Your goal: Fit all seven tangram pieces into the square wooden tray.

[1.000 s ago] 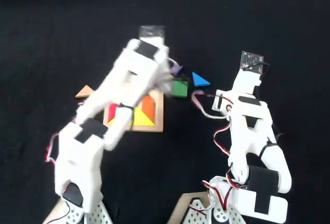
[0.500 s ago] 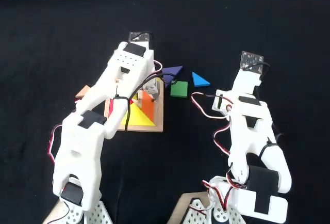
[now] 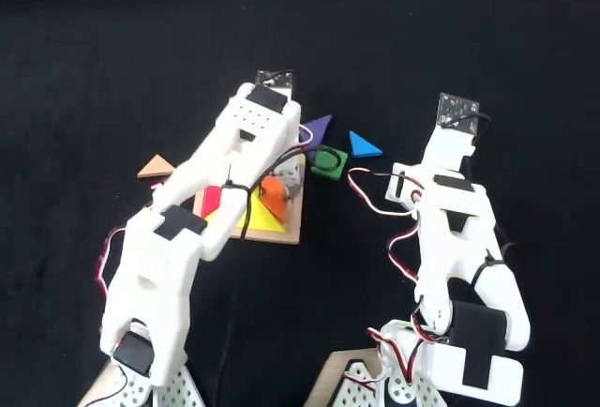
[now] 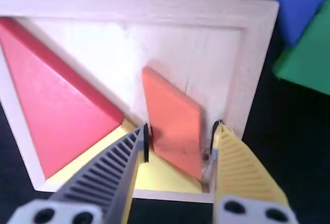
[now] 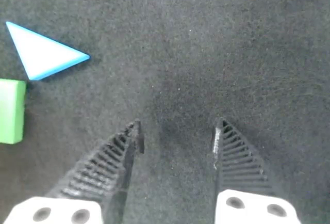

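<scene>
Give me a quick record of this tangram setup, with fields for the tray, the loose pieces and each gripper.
Tray: wooden tray holds red triangle, yellow triangle, orange piece
Loose: purple triangle, green square, blue triangle, tan triangle, all on the black cloth
Left gripper: fingers open around the orange piece, over the tray
Right gripper: fingers open above bare cloth

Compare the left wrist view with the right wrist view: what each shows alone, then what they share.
Left wrist, not right: the wooden tray, red triangle, yellow piece, and orange piece between the jaws of the left gripper. Right wrist, not left: the blue triangle and the right gripper, jaws open. Shared: the green square on black table.
</scene>
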